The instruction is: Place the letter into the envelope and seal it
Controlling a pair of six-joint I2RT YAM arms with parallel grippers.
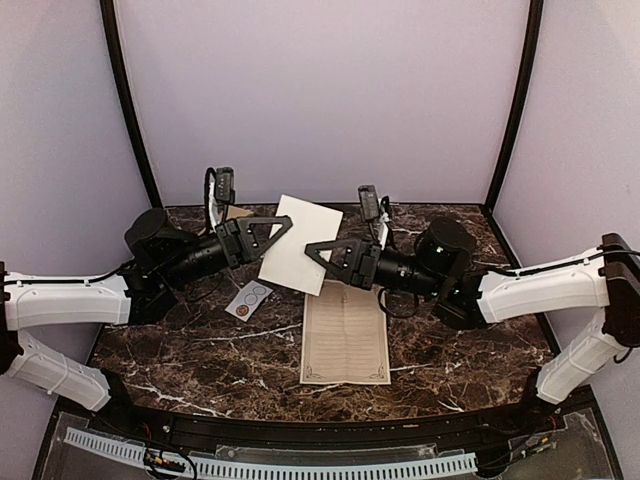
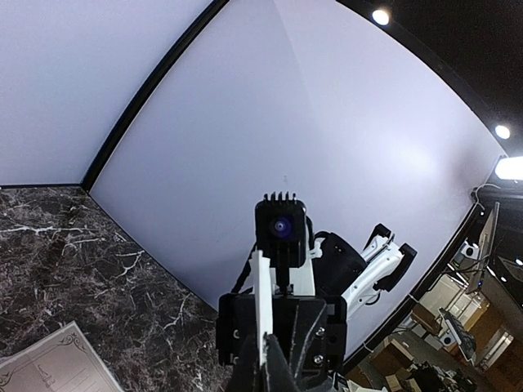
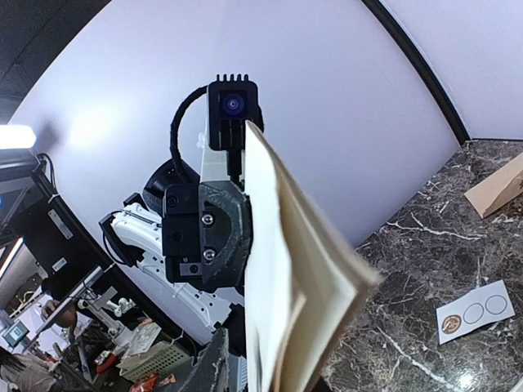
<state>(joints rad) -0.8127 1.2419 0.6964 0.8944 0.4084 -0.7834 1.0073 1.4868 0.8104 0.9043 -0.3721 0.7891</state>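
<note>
So the envelope (image 1: pixel 300 238) hung in the air just beyond the far end of the letter (image 1: pixel 345 338), a flat, pale cream paper rectangle. The left gripper (image 1: pixel 285 225) was clamped tight on its left corner. The right gripper (image 1: pixel 312 250) sat narrow around the opposite edge, but I couldn't tell if it actually pinched. The letter, with its ornate border, lay flat on the glossy brown marble table (image 1: pixel 180 350).

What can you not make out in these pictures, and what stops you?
- Brown piece on the table: mostly behind the left arm in the top view; cut by the right edge in the right wrist view.
- Letter wording: too small, top view.
- Right pincer grip: the raised sheet hides it, right wrist view.
</note>
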